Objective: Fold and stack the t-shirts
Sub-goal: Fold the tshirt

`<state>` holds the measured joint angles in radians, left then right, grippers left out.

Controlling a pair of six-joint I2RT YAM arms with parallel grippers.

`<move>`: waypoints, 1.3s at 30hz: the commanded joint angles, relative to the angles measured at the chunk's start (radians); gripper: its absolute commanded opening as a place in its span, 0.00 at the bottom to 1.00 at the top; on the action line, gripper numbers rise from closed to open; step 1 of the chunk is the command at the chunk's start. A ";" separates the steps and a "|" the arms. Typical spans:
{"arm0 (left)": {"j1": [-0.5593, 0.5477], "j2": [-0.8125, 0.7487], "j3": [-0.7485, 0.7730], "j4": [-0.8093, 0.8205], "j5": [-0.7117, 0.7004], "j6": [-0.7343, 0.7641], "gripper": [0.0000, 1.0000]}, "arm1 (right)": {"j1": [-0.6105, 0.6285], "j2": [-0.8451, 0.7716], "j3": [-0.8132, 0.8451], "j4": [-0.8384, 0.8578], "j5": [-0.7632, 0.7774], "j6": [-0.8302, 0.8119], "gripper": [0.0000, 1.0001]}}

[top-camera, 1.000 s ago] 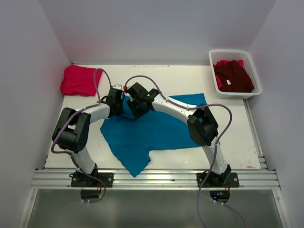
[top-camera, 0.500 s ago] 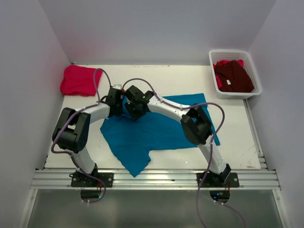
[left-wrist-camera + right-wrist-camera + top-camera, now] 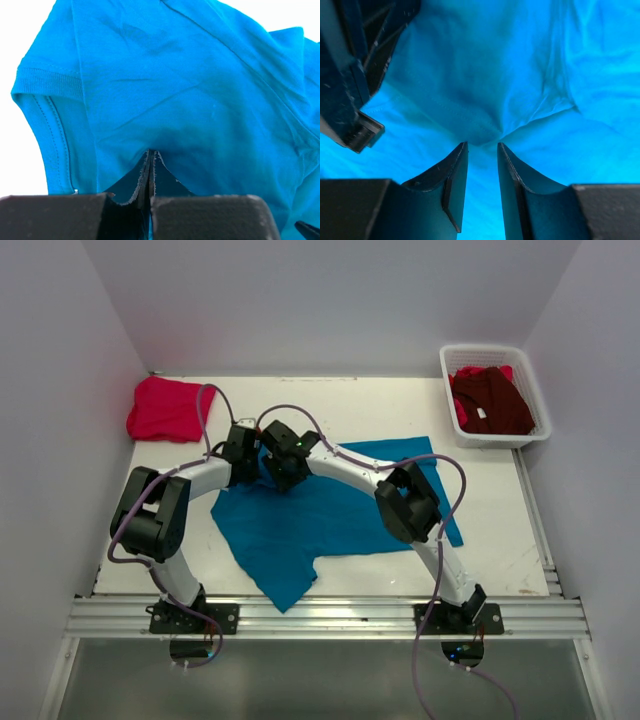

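Note:
The teal-blue t-shirt [image 3: 310, 515] lies spread and rumpled on the white table, one corner hanging toward the front edge. My left gripper [image 3: 258, 462] is shut on a fold of the shirt near its upper left part; in the left wrist view [image 3: 150, 155] the jaws pinch the cloth, with the neck collar [image 3: 47, 85] at the left. My right gripper [image 3: 274, 472] sits right beside it, jaws a little apart, with a raised fold of the shirt [image 3: 482, 137] at its tips. The pinkish-red t-shirt [image 3: 165, 408] lies folded at the far left. The dark maroon t-shirt [image 3: 492, 400] lies in the basket.
The white mesh basket [image 3: 494, 352] stands at the far right corner, with some red cloth under the maroon shirt. The left gripper's body [image 3: 350, 75] shows at the left of the right wrist view. An aluminium rail [image 3: 330, 618] runs along the front edge.
The right arm's elbow has swung leftward and its gripper has crept slightly left toward the left gripper. The left arm and the shirts have hardly moved.

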<state>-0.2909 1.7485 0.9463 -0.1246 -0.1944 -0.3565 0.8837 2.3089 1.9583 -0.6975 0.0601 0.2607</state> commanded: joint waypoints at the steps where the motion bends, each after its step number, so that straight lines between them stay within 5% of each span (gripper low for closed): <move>1: 0.006 0.014 -0.020 -0.015 -0.007 -0.006 0.00 | 0.004 0.001 0.057 -0.025 0.050 -0.006 0.34; 23: 0.006 0.006 -0.024 -0.015 -0.010 -0.004 0.00 | 0.003 0.009 0.025 -0.007 0.086 0.017 0.22; 39: 0.006 0.006 -0.026 -0.015 -0.008 -0.004 0.00 | -0.009 0.064 0.062 0.000 0.024 0.026 0.29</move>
<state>-0.2909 1.7485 0.9459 -0.1242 -0.1944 -0.3565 0.8810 2.3409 1.9877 -0.7094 0.1101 0.2718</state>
